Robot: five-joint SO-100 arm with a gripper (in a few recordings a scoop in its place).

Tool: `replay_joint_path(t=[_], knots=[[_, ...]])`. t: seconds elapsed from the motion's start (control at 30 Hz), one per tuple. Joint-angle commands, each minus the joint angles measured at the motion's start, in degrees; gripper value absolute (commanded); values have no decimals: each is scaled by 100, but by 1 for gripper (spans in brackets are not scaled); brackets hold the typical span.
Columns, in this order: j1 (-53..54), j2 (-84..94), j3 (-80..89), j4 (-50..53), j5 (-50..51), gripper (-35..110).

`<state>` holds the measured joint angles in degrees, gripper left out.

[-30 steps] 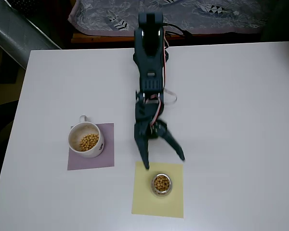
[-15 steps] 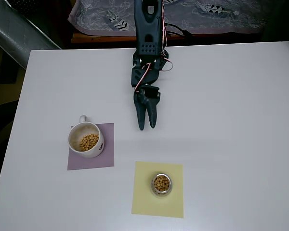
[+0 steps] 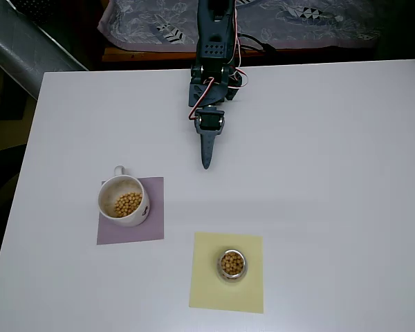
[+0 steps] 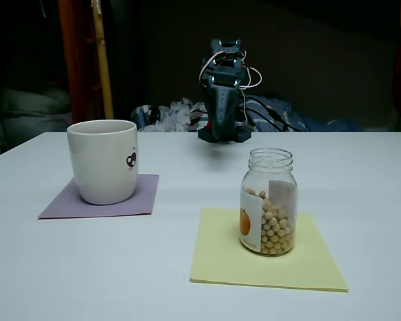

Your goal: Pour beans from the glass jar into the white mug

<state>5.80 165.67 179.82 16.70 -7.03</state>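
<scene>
Glass jar (image 4: 268, 202) upright on yellow mat, orange fruit picture on white label (no readable writing). White mug (image 4: 103, 161) at jar's ten o'clock, dark face mark. End effector (image 3: 207, 160) closed narrow, empty.

In the overhead view my gripper (image 3: 207, 160) is over the table (image 3: 346, 173), near its far edge and well apart from both containers, with my arm (image 3: 213, 41) behind it reaching back past that edge. The mug (image 3: 122, 200) stands on a mat (image 3: 155, 228) to the left and nearer than the gripper, and there are beans (image 3: 127, 203) inside it. The jar (image 3: 232, 265) stands on another mat (image 3: 211, 277) to the right of the mug and closer to the near edge, also with beans in it (image 4: 275, 231), and in the fixed view the jar is in front and the mug (image 4: 103, 160) is a little further back on the left.
</scene>
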Motion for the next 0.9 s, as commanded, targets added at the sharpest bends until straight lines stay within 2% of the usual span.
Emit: replay_joint_path(t=[0.0,0.2,0.47,0.57,0.63,0.87], knots=[[62,817,123,853,158,9],[-9,1195,123,1424,369,0],[-62,1468,123,1802,431,0],[-62,1934,123,2399,422,0],[-79,2628,123,3287,404,0],[-18,2619,114,3287,422,0]])
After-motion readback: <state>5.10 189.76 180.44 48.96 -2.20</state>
